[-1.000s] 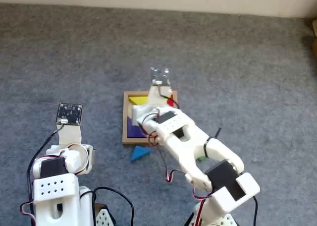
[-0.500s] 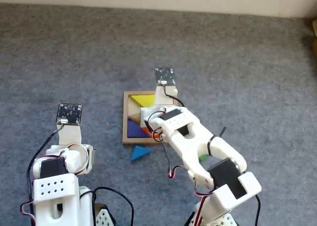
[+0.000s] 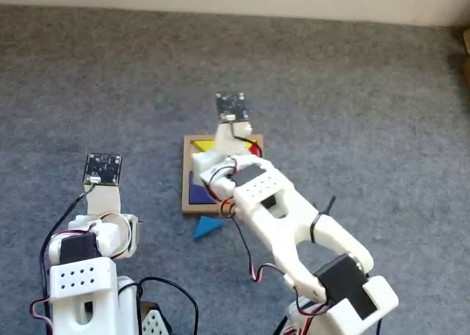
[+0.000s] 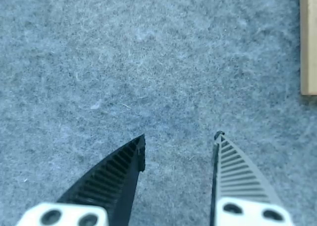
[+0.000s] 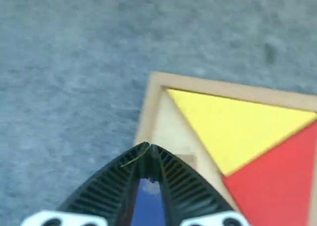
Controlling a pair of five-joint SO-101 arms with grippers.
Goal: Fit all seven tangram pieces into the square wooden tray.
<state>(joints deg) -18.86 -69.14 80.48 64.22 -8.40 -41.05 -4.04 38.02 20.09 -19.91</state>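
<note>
Now | tray point(image 5: 223, 88): pale wood | yellow triangle point(image 5: 237, 132), red triangle point(image 5: 272, 186) inside | right gripper point(image 5: 147, 146) closed | left gripper point(image 4: 179, 137) part open

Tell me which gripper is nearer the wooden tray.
Right. The right gripper hangs over the wooden tray, by the yellow piece; the left gripper sits above carpet, clear of the tray's edge.

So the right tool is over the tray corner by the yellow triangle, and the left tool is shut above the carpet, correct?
No. The left tool is open above the carpet, as the left wrist view shows. The right tool is over the tray corner by the yellow triangle, as stated.
</note>
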